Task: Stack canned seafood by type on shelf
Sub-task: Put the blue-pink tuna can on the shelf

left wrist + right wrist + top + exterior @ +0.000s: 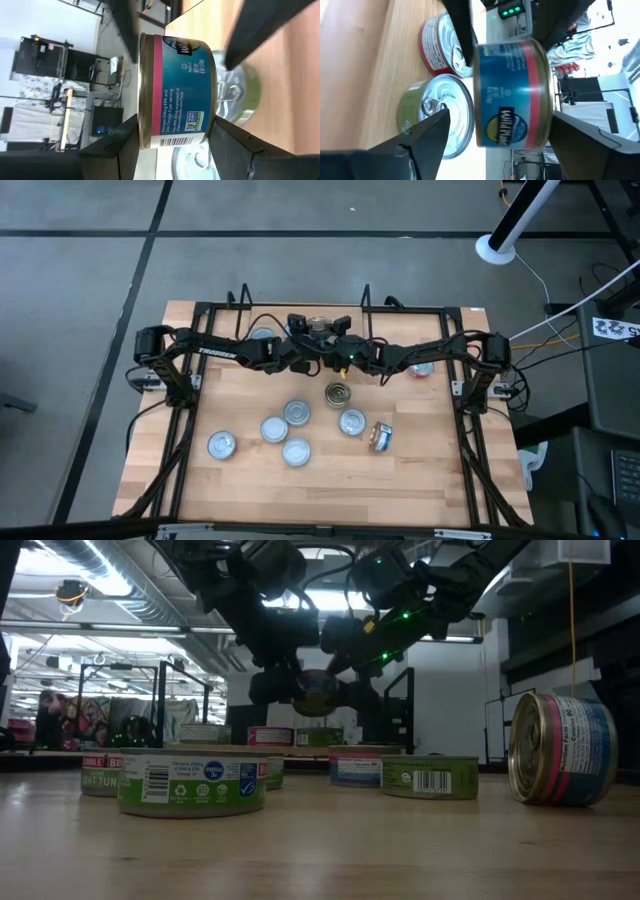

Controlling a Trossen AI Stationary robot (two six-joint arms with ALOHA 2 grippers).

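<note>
Left gripper (170, 150) clamps a blue-and-red tin (177, 90) aloft over the table's (420, 470) far centre, while the right gripper (495, 145) stands spread wide around it, fingers clear.

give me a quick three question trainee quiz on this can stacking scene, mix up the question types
1. True or false: the left claw is clamped on the blue can with the red band.
2. Multiple choice: how does the loose can at the right of the table lie? A) flat, lid up B) tipped on its side C) stacked on another can
3. Fill in: the right claw stands ____ around the blue can, its fingers clear of it.

Key:
1. True; the can is held in the air between the two arms, above the green can.
2. B
3. open
</note>
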